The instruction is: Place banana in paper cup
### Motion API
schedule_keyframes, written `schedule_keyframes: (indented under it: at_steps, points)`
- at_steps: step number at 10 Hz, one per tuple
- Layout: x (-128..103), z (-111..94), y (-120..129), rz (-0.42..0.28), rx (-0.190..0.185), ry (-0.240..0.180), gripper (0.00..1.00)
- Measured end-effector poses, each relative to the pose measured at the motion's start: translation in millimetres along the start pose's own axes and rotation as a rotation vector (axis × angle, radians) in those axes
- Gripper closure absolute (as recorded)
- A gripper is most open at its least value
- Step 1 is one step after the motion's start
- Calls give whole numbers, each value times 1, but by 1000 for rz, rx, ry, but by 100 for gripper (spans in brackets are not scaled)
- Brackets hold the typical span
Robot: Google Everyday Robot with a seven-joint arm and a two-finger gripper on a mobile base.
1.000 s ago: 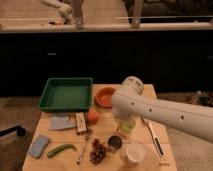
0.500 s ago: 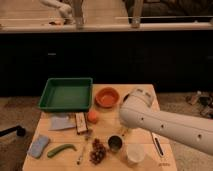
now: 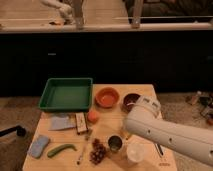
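One white paper cup point(image 3: 135, 152) stands near the front edge of the wooden table point(image 3: 112, 129), plain and round, just right of a dark metal cup point(image 3: 115, 143). Only a sliver of yellow at the arm's point(image 3: 170, 132) lower edge hints at the banana. That arm hides the gripper; its fingers are closed together.
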Motion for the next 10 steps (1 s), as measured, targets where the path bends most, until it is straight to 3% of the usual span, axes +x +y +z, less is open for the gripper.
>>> schedule_keyframes:
  at_steps: [6, 10]
  points:
    - [0, 0, -2, -1, 3, 0, 100]
    - [3, 1, 8, 37, 22, -6, 100]
